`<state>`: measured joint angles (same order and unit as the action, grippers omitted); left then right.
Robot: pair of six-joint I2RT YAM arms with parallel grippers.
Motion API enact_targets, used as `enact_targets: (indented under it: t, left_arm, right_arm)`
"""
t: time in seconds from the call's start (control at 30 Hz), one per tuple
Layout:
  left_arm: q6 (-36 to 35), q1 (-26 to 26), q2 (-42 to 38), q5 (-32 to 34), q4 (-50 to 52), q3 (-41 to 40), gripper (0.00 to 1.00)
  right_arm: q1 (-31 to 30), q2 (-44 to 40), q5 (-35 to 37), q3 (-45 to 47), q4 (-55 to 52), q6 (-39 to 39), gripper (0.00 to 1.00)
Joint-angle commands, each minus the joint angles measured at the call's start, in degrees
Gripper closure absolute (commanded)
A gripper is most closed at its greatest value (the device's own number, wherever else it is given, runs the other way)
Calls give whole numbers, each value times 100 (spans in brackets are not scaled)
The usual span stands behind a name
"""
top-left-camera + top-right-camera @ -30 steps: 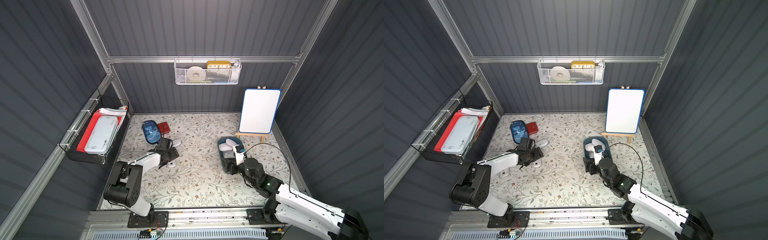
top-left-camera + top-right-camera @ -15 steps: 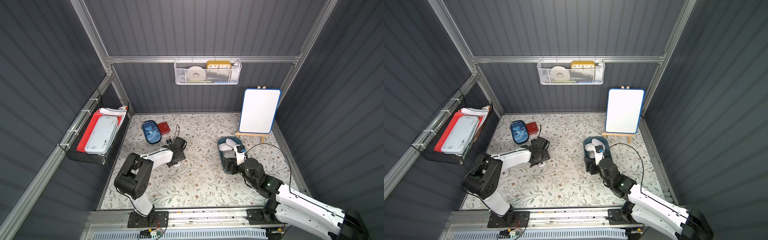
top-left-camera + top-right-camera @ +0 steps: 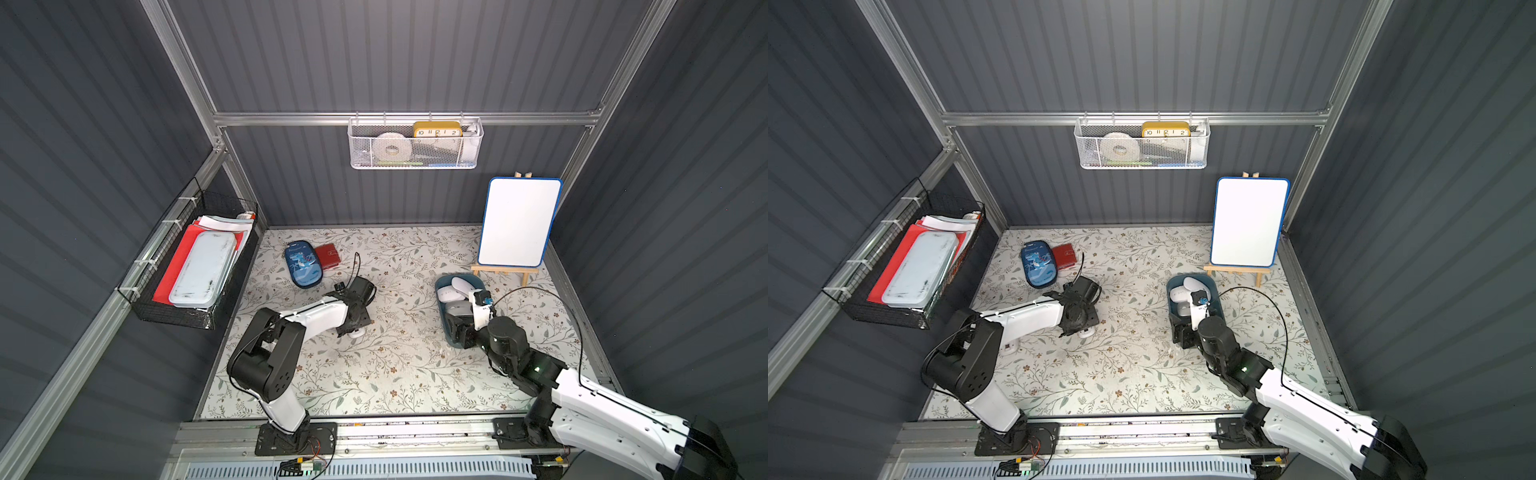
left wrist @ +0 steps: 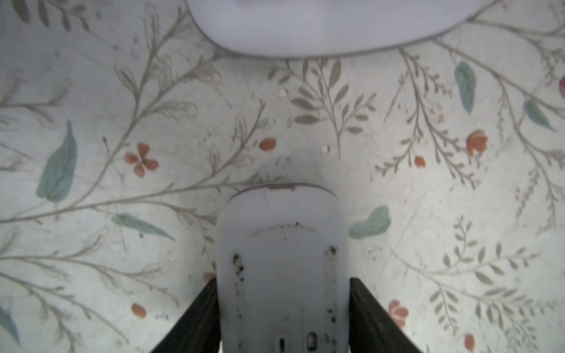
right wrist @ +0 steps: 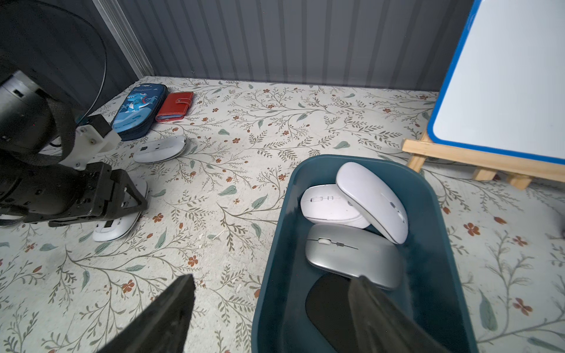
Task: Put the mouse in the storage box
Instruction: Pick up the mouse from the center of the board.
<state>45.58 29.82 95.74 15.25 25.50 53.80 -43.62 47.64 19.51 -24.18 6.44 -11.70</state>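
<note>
A white mouse [image 4: 281,259] lies underside up on the floral mat, with my left gripper [image 4: 281,281] shut on it and a black finger [image 4: 204,305] pressed to each side. In both top views the wrist covers most of that mouse [image 3: 357,332] [image 3: 1086,332]. The right wrist view shows it resting on the mat under the left gripper [image 5: 122,211]. The storage box [image 5: 428,189] [image 3: 439,303], dark teal, holds several mice: two white, one silver [image 5: 351,256] and one black. My right gripper [image 5: 272,281] [image 3: 459,332] stands open astride the box's near wall, gripping nothing.
Another white mouse [image 5: 160,149] lies upside down beside a blue pencil case [image 3: 303,266] and a red wallet [image 3: 328,255]. A whiteboard on a wooden easel [image 3: 517,222] stands behind the box. A white mesh basket [image 3: 415,145] and a black wire basket [image 3: 195,266] hang on the walls.
My left gripper has shifted right and toward the front over the white mouse, and its fingers have come together on it. The right arm has not moved.
</note>
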Motion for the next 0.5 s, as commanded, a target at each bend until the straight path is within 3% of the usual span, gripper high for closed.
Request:
enact_targets:
  t: [0.0,0.27,0.47]
  left_arm:
    - [-285,50,-676,-569,244,162,51]
    - [-1514,429,-1772,-1687,-691,803,55]
    - [-2376,1000,-1959,-1682,-662,1320,54]
  right_arm:
    - [-7,-35,133,45,125,-70,17]
    - [169,-86,246,-80,-135,-291,15]
    - [382,-170,-400,-547,-901,-907,16]
